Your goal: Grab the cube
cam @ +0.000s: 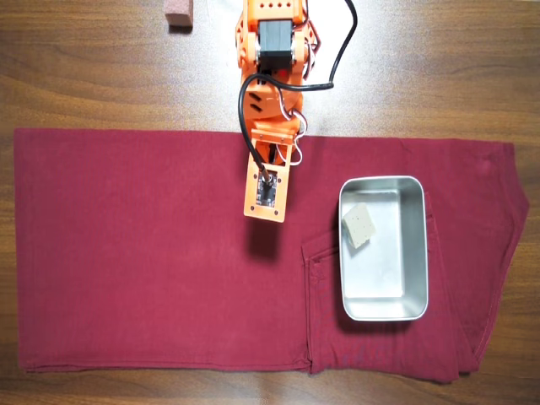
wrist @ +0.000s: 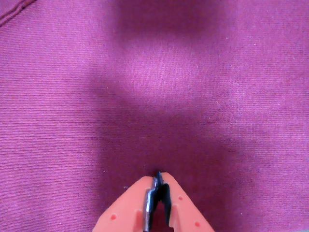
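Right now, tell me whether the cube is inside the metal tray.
Yes: in the overhead view the cube lies inside the metal tray, near its left wall.

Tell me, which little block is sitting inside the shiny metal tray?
The small pale grey-beige cube lies in the tray; the reddish-brown block sits on bare wood.

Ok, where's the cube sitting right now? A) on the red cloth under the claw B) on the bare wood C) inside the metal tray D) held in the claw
C: in the overhead view the cube lies inside the metal tray, leaning on its left wall.
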